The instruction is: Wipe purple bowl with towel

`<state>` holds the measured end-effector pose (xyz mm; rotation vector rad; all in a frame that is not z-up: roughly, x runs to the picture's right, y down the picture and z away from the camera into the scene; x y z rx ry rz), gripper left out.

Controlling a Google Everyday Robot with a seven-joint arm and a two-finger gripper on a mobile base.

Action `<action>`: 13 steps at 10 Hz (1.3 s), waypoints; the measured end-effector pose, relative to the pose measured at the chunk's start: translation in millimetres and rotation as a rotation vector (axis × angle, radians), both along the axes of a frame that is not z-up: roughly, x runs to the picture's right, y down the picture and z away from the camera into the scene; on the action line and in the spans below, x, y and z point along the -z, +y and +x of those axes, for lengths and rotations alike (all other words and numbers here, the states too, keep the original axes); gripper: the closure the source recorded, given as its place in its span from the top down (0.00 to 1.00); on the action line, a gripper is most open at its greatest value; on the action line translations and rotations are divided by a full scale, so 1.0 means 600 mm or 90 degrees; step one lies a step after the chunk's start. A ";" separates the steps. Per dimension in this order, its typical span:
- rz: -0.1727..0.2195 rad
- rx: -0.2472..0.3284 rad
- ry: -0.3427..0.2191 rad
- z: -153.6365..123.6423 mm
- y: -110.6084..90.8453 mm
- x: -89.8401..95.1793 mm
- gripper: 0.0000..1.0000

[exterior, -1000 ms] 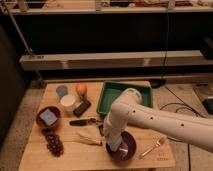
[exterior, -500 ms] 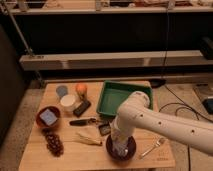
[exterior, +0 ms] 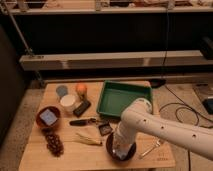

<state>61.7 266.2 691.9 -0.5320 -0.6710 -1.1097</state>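
Observation:
The purple bowl (exterior: 130, 148) sits near the front edge of the wooden table (exterior: 75, 155), right of centre. My white arm comes in from the right and bends down into the bowl. The gripper (exterior: 119, 150) is low inside it, mostly covered by the wrist. A pale grey-blue bit of the towel (exterior: 116, 148) shows at the gripper's tip, pressed against the bowl's inside. The gripper is shut on the towel.
A green tray (exterior: 111, 106) lies behind the bowl. To the left are an orange (exterior: 81, 89), a white cup (exterior: 68, 102), a reddish-brown bowl (exterior: 40, 120) holding a blue square, a dark cluster (exterior: 53, 142) and a small dark box (exterior: 104, 128). A fork (exterior: 152, 147) lies right of the bowl.
The arm's end has shifted slightly inside the purple bowl, with the towel under it. The bowl and the other things have stayed in place.

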 end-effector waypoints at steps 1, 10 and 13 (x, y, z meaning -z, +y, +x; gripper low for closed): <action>-0.004 0.003 0.001 0.002 0.002 -0.001 0.14; 0.012 0.002 0.010 0.001 -0.063 -0.033 0.14; 0.006 0.001 -0.017 -0.037 -0.060 -0.047 0.14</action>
